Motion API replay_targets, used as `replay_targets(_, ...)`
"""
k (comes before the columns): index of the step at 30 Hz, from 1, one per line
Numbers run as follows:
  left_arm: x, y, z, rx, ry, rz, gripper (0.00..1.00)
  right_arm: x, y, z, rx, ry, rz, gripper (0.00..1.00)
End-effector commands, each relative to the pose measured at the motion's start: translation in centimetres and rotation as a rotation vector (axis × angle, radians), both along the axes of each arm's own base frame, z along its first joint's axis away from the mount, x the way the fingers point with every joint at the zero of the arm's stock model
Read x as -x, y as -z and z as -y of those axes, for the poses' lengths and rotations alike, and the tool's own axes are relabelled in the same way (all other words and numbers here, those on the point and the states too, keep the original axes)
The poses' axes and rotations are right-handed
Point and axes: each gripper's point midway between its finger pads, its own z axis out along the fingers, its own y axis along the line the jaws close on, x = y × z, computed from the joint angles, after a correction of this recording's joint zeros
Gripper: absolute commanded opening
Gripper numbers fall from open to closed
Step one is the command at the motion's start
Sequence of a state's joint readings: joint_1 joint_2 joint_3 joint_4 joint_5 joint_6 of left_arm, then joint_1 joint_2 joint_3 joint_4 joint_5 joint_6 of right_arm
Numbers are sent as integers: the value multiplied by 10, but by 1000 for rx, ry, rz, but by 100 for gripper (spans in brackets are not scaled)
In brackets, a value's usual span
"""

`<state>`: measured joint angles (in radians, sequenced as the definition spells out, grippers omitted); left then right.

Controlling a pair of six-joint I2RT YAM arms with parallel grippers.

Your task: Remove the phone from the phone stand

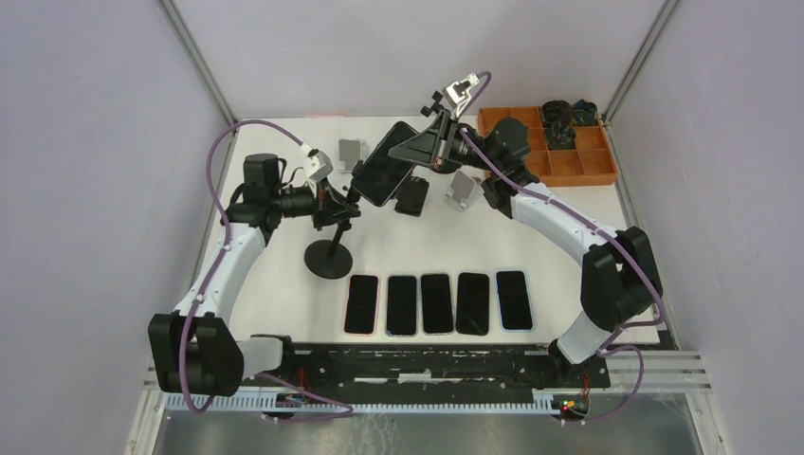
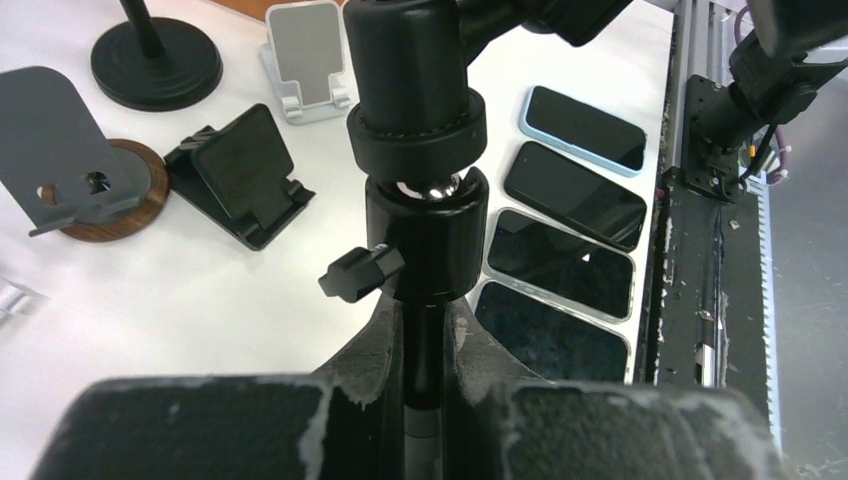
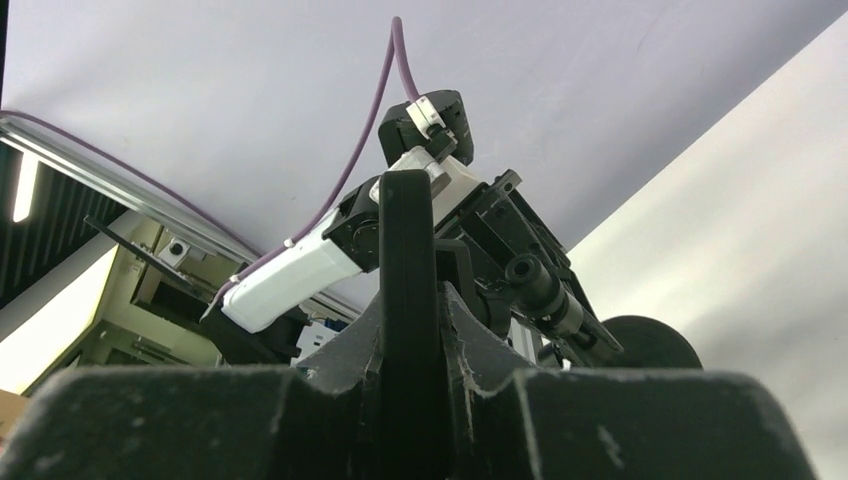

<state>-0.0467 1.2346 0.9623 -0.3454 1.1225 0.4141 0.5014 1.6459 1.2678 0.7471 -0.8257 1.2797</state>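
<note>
Extraction step. Left gripper [image 2: 424, 345] is clamped on the phone stand [image 1: 329, 258] pole just below its ball joint [image 2: 425, 187], bracing it. Right gripper [image 3: 408, 330] pinches the phone [image 1: 384, 167] across its thin edge. The phone sits raised and tilted at the stand head; can't tell if it's clear of the cradle. Next: pull it straight out while the left arm holds firm, and watch for the stand tipping.

phone [image 1: 384, 169] black; stand [image 1: 328, 258] black; bin [image 1: 567, 169] orange; table [image 1: 284, 284] white; round base [image 2: 135, 212] black.

White arm links [image 1: 228, 261], black joints [image 1: 194, 351], purple cables [image 3: 396, 24]; scuffed black gripper fingers [image 2: 372, 352].
</note>
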Motion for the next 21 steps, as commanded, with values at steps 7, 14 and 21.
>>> replay_targets(7, -57, 60, -86, -275, -440, -100, 2, 11, -153, 119, -239, 180, 350, 0)
replay_targets(14, -89, 68, -110, -287, -562, -145, 2, 12, -178, 158, -275, 232, 399, 0)
replay_targets(21, -103, 61, -119, -283, -607, -122, 2, 9, -158, 170, -258, 283, 375, 0)
